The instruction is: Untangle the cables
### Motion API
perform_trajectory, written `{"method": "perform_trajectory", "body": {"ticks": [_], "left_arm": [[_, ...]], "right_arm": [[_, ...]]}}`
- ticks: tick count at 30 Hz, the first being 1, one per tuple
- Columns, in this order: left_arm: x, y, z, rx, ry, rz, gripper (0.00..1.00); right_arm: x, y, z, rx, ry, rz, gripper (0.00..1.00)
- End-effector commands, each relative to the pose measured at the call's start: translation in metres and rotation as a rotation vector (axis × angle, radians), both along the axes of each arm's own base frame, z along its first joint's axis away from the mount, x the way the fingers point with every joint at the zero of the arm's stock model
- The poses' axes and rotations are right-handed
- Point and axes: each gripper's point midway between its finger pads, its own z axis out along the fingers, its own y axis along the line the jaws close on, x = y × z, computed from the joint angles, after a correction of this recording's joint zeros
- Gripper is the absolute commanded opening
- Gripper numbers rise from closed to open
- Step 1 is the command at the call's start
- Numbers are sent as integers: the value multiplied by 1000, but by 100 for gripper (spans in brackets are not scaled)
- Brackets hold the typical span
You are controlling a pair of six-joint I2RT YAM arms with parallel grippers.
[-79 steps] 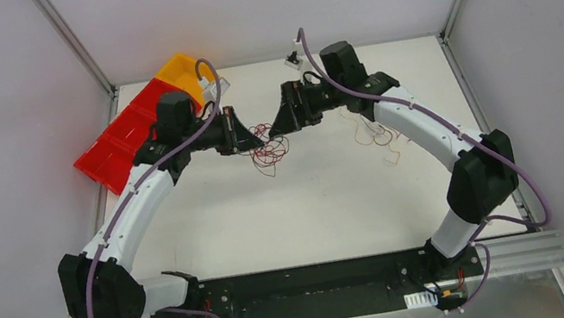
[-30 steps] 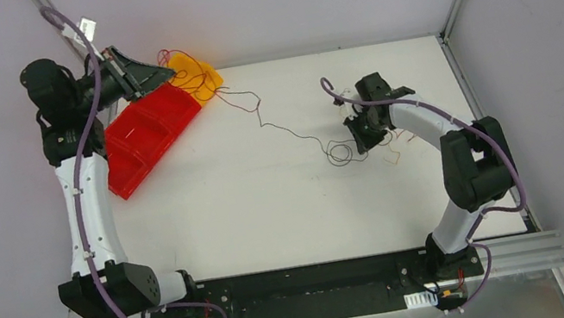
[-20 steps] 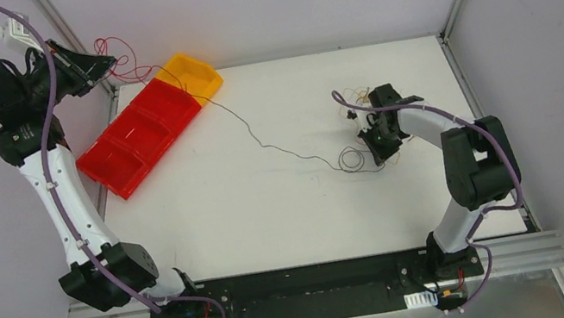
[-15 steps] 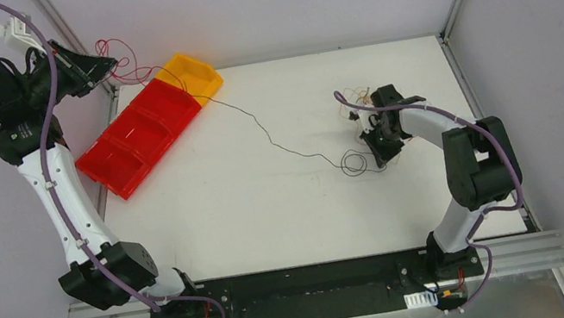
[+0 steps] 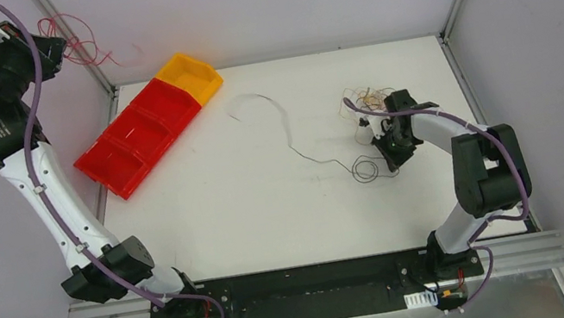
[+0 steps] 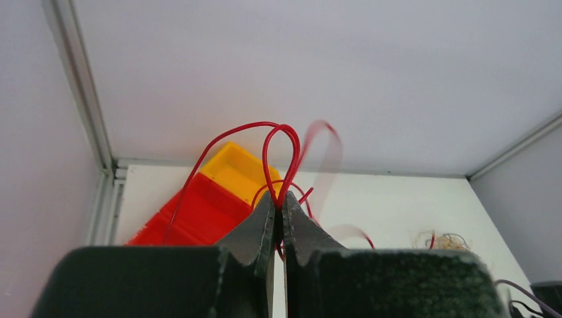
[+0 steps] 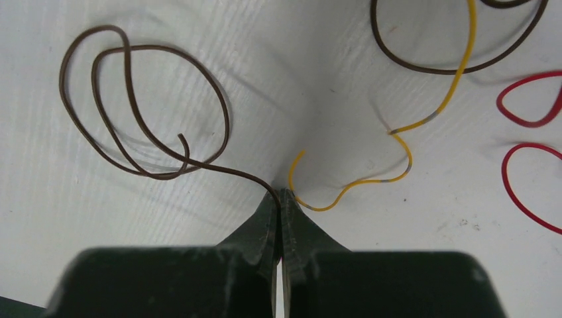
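My left gripper [image 5: 58, 48] is raised high at the far left, above the table's back corner, and is shut on a curly red cable [image 5: 86, 52]. In the left wrist view the red cable [image 6: 266, 142] loops up out of the closed fingertips. A long dark cable [image 5: 292, 135] lies slack across the table's middle and ends in loops [image 7: 142, 109]. My right gripper [image 5: 392, 161] is down on the table at the right, shut on that dark cable where it enters the tips [image 7: 281, 193]. A yellow cable [image 7: 361, 184] curls right beside the tips.
A row of red bins [image 5: 139, 136] with a yellow bin [image 5: 192, 74] at its end lies at the back left. A small heap of mixed thin cables [image 5: 368, 97] lies just behind my right gripper. Loose red cable loops [image 7: 530, 119] lie to its right.
My left arm has swung higher and further left with the red cable. The dark cable, stretched between both grippers before, has come free of the red one and fallen slack on the table.
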Motion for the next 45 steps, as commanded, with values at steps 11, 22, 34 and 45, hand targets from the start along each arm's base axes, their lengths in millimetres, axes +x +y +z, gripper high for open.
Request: {"method": "perform_trajectory", "body": {"ticks": [11, 22, 34, 45], "left_arm": [[1, -3, -42, 37, 144, -26, 0], [-47, -33, -189, -42, 547, -139, 0], [-47, 77, -257, 273, 874, 260, 0], [5, 111, -328, 296, 1031, 222, 23]], "right_arm": [[-3, 15, 22, 99, -4, -7, 0], [-5, 77, 82, 357, -15, -4, 0], [2, 134, 135, 521, -52, 36, 0], [13, 195, 186, 716, -74, 34, 0]]}}
